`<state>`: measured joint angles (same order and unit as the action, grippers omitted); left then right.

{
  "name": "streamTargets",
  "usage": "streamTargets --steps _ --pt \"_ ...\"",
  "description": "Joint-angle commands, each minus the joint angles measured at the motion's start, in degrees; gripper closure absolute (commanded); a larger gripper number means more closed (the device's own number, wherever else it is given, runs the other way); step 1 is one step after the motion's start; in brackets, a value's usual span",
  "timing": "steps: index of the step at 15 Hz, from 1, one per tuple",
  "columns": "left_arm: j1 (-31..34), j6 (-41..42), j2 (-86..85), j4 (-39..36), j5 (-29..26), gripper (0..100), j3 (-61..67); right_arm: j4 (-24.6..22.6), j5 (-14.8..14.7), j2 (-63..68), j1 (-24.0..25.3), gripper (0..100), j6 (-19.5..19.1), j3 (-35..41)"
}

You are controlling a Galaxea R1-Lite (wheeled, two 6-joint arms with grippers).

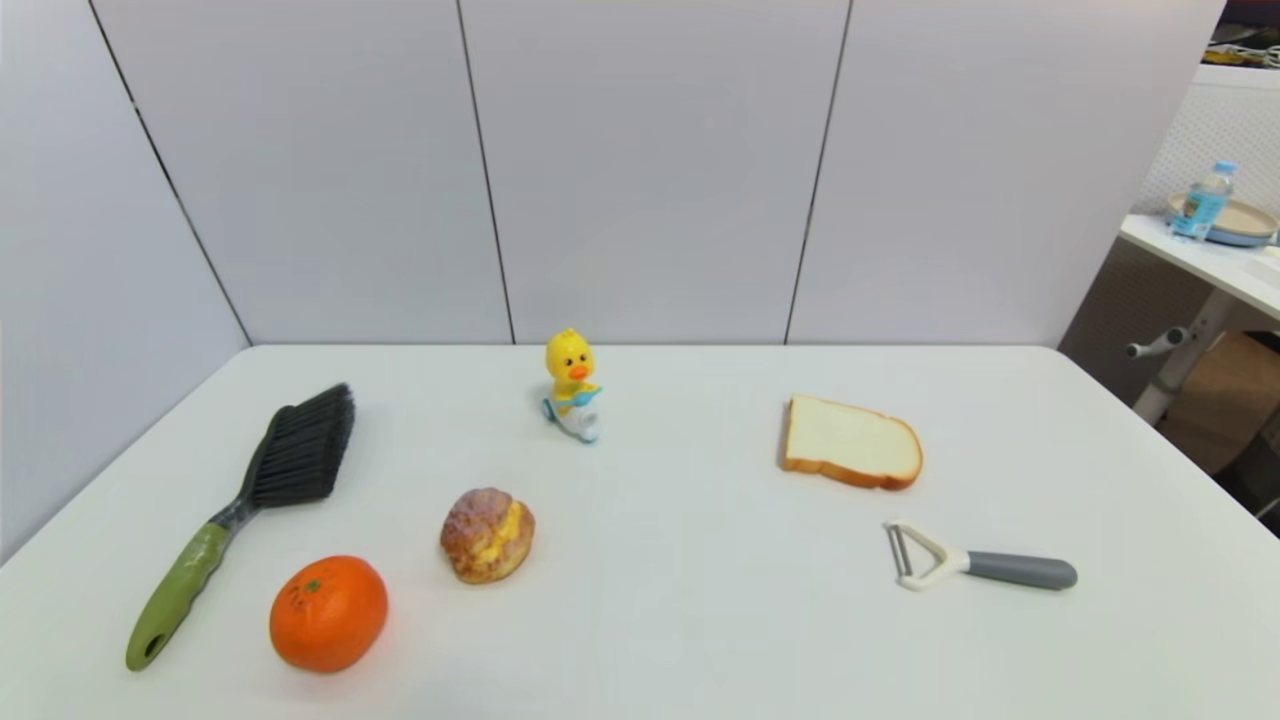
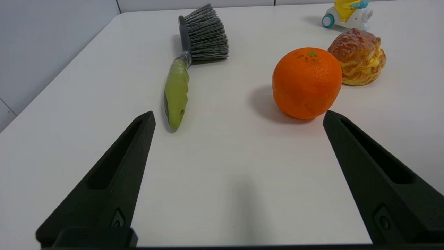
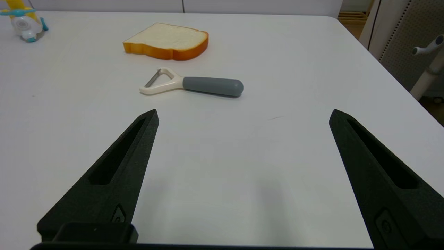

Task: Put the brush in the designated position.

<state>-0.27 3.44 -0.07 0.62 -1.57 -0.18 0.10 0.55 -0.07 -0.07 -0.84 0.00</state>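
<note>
The brush (image 1: 245, 500) lies flat on the left side of the white table (image 1: 680, 640), its dark bristles toward the back wall and its olive-green handle pointing to the front edge. The left wrist view shows the brush (image 2: 180, 76) ahead of my left gripper (image 2: 238, 116), which hangs open and empty a little short of the handle's holed end. My right gripper (image 3: 242, 114) is open and empty too, over the table's right front, short of the peeler. Neither arm shows in the head view.
An orange (image 1: 328, 612) sits just right of the brush handle, with a cream puff (image 1: 487, 535) beyond it. A yellow duck toy (image 1: 572, 385) stands at the back centre. A bread slice (image 1: 850, 442) and a white peeler (image 1: 975, 566) lie on the right.
</note>
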Motion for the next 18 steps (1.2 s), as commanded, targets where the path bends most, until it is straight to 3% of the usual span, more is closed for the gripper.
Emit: streamTargets --steps 1,18 --pt "0.0 -0.01 0.07 -0.01 -0.01 0 0.01 -0.01 0.07 0.07 -0.01 0 -0.04 0.09" --pt "0.0 -0.1 0.07 -0.01 0.08 0 0.09 -0.01 0.07 0.07 -0.01 0 -0.04 0.09"
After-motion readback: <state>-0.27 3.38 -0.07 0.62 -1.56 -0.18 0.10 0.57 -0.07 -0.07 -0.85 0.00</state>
